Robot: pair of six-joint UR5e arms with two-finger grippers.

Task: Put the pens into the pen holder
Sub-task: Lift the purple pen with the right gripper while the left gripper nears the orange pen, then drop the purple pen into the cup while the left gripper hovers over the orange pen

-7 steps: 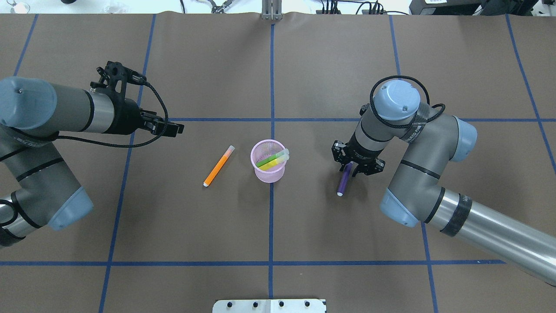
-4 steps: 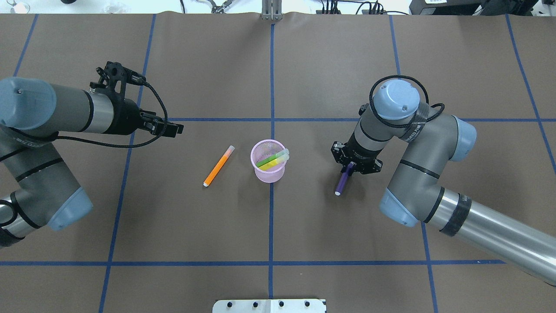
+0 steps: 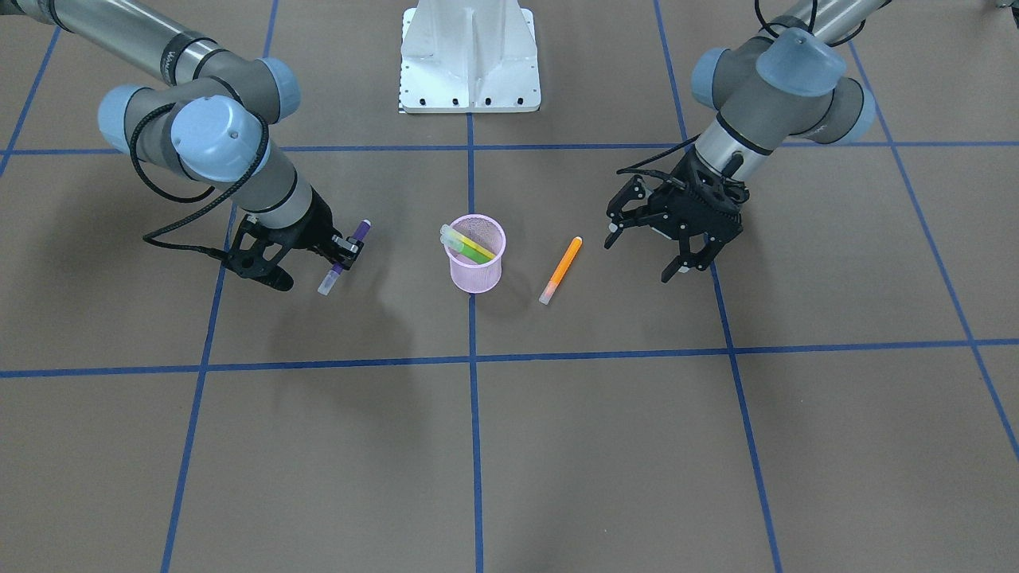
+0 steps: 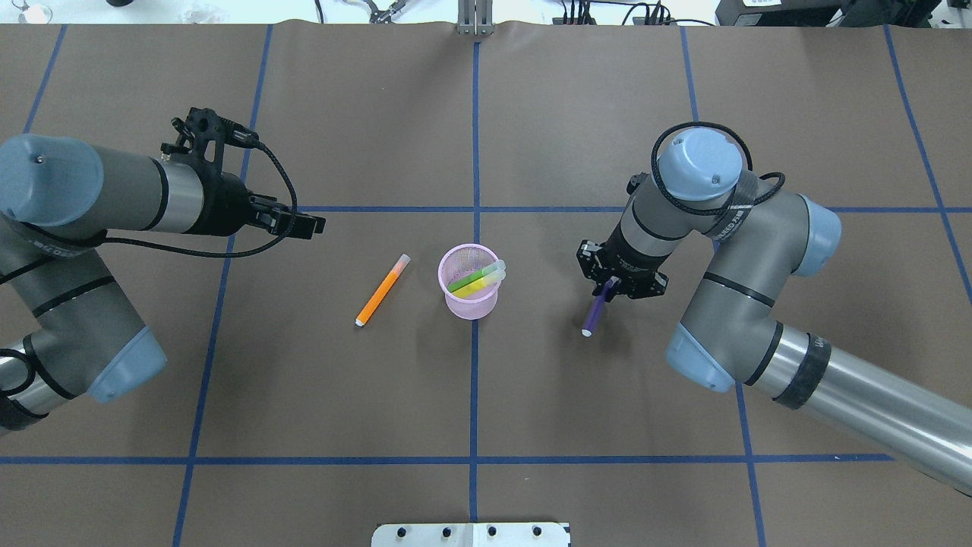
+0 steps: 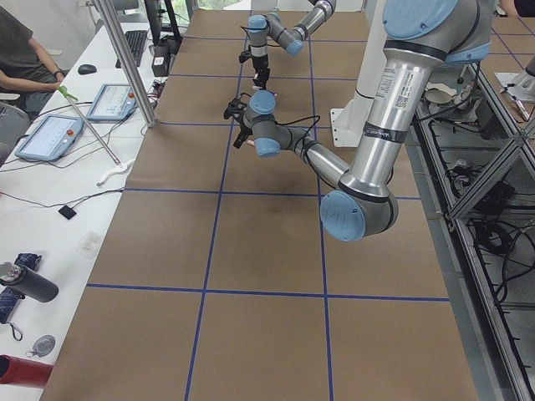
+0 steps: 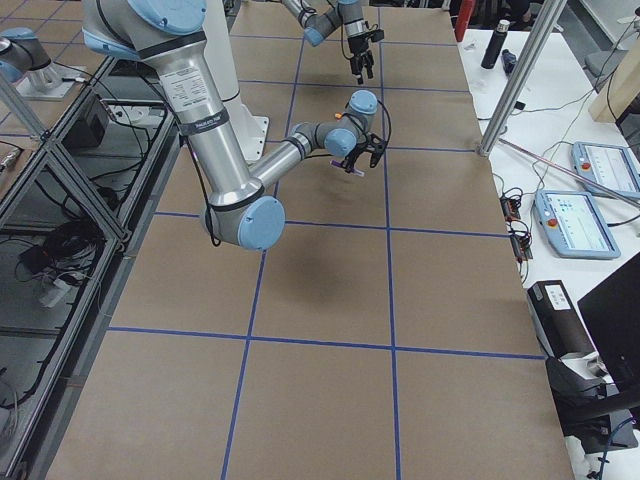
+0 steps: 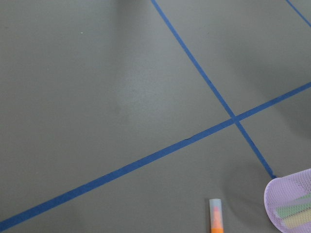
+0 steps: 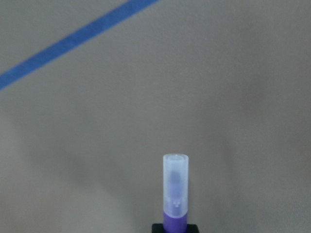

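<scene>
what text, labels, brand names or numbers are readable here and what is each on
None can be read.
White lettering on the right arm, dark band: too blurred to read.
White lettering on the left arm, dark band: too blurred.
Printed strip down the left arm's silver tube, exterior left view: too small.
No text on the slim purple pen with pale cap, slim orange pen or pink wire-mesh cup.
</scene>
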